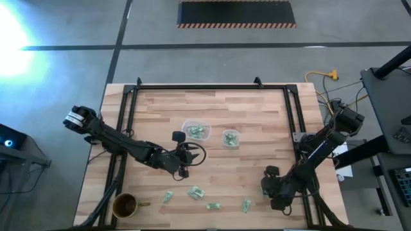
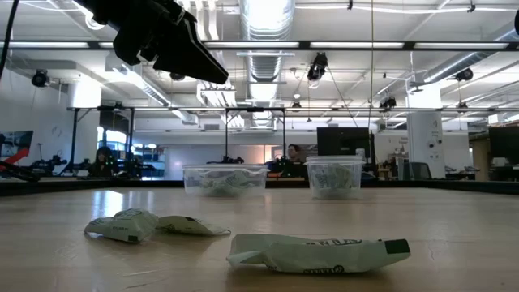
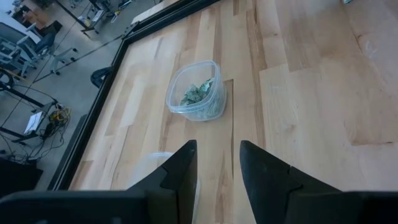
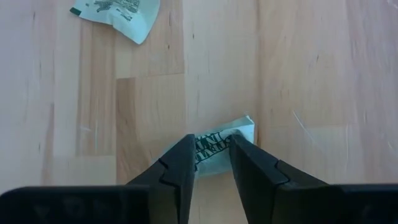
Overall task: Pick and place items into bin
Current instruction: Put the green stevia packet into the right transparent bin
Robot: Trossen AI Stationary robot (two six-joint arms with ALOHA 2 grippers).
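Between right tool (image 4: 209, 155) fingers: unreadable-print packet (image 4: 231, 140).

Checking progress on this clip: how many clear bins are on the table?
2. The larger bin sits near the table's middle, just beyond the left gripper; the smaller bin stands apart on its right. Both hold wrapped items already.

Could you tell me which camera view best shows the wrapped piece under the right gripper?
The right wrist view: the piece lies on the wood between the right gripper fingers, its print unreadable. The high view hides it under that gripper. The low view shows pieces but I cannot match this one; the left wrist view misses it.
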